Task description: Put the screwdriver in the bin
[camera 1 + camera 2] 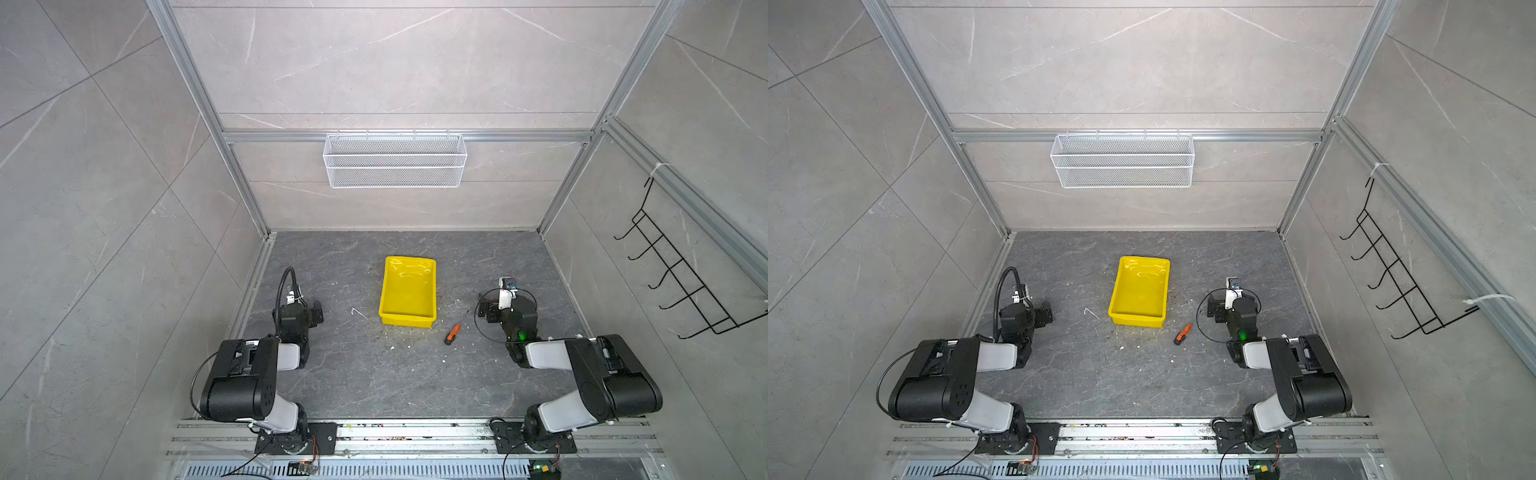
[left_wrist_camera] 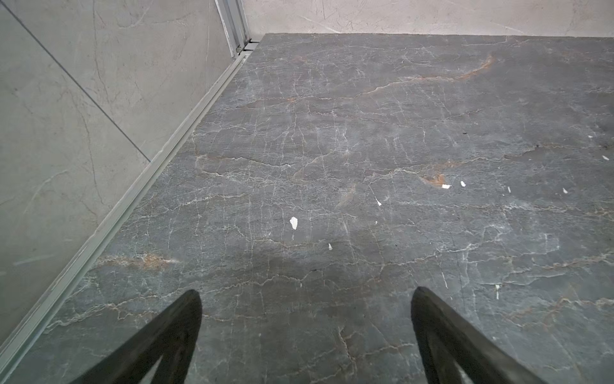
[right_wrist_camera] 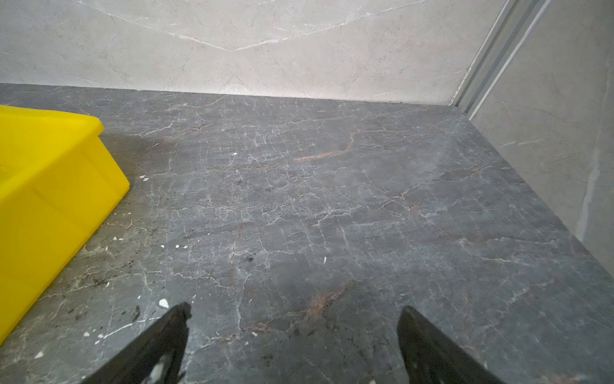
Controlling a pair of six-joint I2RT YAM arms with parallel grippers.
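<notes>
I have bare bench (image 1: 357, 374) all around the screwdriver (image 1: 452, 333), so my right claw (image 3: 295, 311), jaws spread wide, can drop straight in; the yellow bin (image 1: 434, 291) stands near, apart, its wall the one obstacle; its top lies open from above; the left arm (image 1: 291, 320) sits well apart.

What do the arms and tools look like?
The left arm and right arm have black joint housings and light grey links. The left tool and right tool have tapered black fingers. A black hose loops at the left wrist, a thin cable at the right, beside a green light.
</notes>
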